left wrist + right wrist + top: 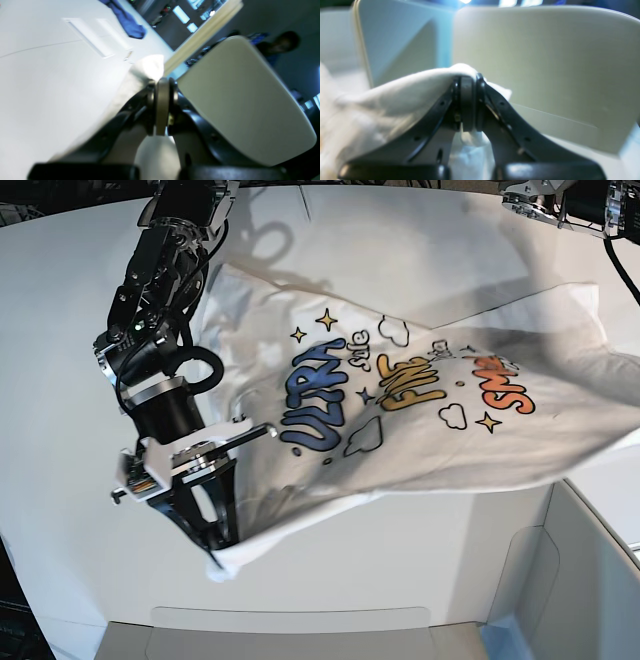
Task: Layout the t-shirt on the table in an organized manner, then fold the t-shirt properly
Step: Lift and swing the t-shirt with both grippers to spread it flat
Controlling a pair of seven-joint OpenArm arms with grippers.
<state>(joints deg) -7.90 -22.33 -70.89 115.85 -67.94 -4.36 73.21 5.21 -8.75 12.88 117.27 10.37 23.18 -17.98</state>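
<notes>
Nearest the base camera, the right gripper [215, 557] is pinching the near corner of the t-shirt [400, 420], its jaws pressed together on a bunch of white cloth, as the right wrist view is showing. The shirt is stretching away from those jaws with its near edge held up in the air, print side up, that edge running toward the right side of the base view where the other arm is working. The left gripper [162, 82] is likewise clamping a fold of cloth, jaws fully closed on it. The next pull probably needs both arms drawing apart along that edge.
</notes>
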